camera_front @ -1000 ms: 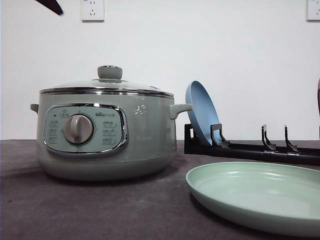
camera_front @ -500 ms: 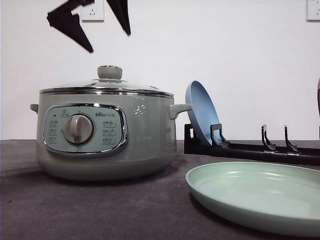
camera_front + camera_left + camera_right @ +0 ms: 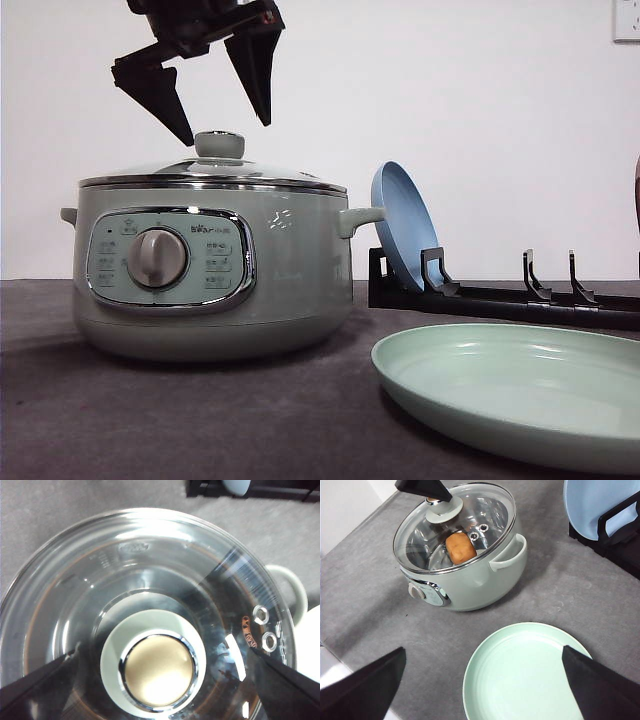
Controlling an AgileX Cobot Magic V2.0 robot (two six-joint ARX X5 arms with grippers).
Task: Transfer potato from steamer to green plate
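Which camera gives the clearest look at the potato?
The right wrist view: the potato sits inside the steamer, seen through the glass lid. In the front view the steamer's wall hides it; in the left wrist view, glare and the knob obscure it.

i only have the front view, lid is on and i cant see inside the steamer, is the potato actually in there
Observer: Yes. The right wrist view shows the potato through the glass lid, inside the steamer.
Operator: is the left gripper lined up on the knob
Observer: The left wrist view looks straight down on the lid knob, with a finger on each side of it and not touching.
Operator: anything on the green plate
Observer: From above, the green plate is bare, and it lies apart from the steamer with grey table between.
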